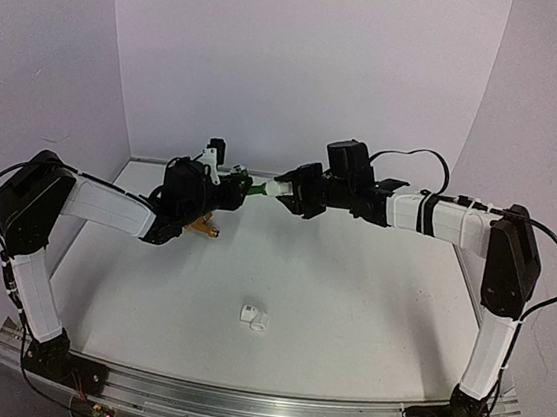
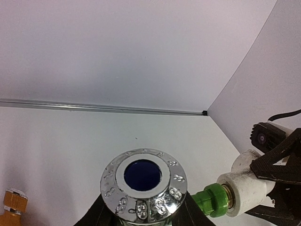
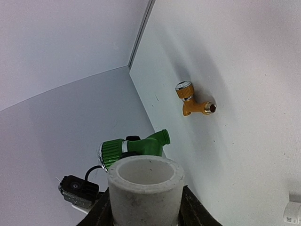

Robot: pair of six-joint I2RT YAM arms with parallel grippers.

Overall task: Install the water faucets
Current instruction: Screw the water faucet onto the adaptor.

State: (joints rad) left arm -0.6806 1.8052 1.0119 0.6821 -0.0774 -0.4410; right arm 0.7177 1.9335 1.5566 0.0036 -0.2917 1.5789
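My left gripper (image 1: 222, 192) (image 2: 143, 212) is shut on the green water faucet (image 1: 253, 188) (image 2: 212, 200) and holds it above the back of the table. Its chrome knob cap (image 2: 143, 183) with a blue centre faces the left wrist camera. The faucet's brass threaded end sits in the mouth of a white pipe fitting (image 1: 280, 188) (image 2: 247, 186) (image 3: 146, 188), and my right gripper (image 1: 295, 192) (image 3: 146, 207) is closed around that fitting. The green faucet (image 3: 134, 148) also shows just behind the fitting. The orange-yellow faucet (image 1: 201, 226) (image 3: 193, 100) (image 2: 11, 207) lies on the table under my left arm.
Another small white fitting (image 1: 254, 316) (image 3: 292, 213) lies loose on the white table (image 1: 348, 307) near its middle front. White walls close in the back and both sides. An aluminium rail (image 1: 256, 407) runs along the near edge.
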